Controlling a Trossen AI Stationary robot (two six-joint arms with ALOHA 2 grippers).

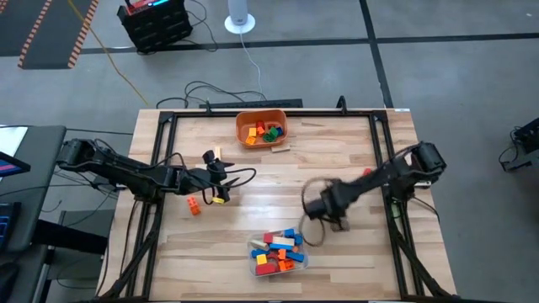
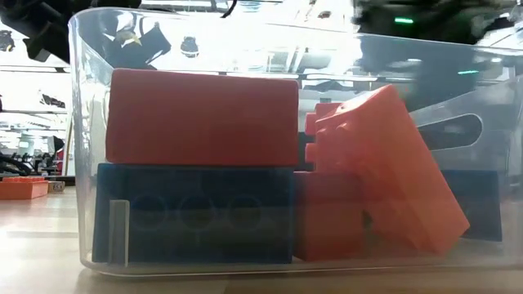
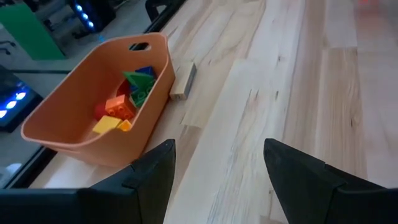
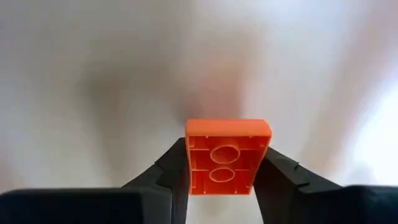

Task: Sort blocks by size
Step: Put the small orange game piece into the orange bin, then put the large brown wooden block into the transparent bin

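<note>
My right gripper (image 1: 327, 209) shows blurred over the table's right middle, just right of the clear tub. In the right wrist view it (image 4: 224, 171) is shut on a short orange block (image 4: 227, 155). My left gripper (image 1: 217, 178) is over the table's left middle. In the left wrist view it (image 3: 217, 168) is open and empty. Near it on the table lie a tan block (image 1: 208, 156) and an orange block (image 1: 194, 205). Several blocks fill the clear tub (image 1: 255, 245). My right gripper pinches the orange block between its two fingers, by two opposite side walls (image 4: 190, 163). The block's hollow underside (image 4: 225, 163) faces the wrist camera. The blur behind it hides whether it is clear of the table.
An orange bowl (image 1: 244, 119) with several small blocks stands at the far middle, with a tan block (image 1: 279, 149) lying beside it. The clear tub (image 2: 82, 163) fills the low view, holding red, blue and orange blocks. A small red thing (image 1: 367, 172) lies by the right arm.
</note>
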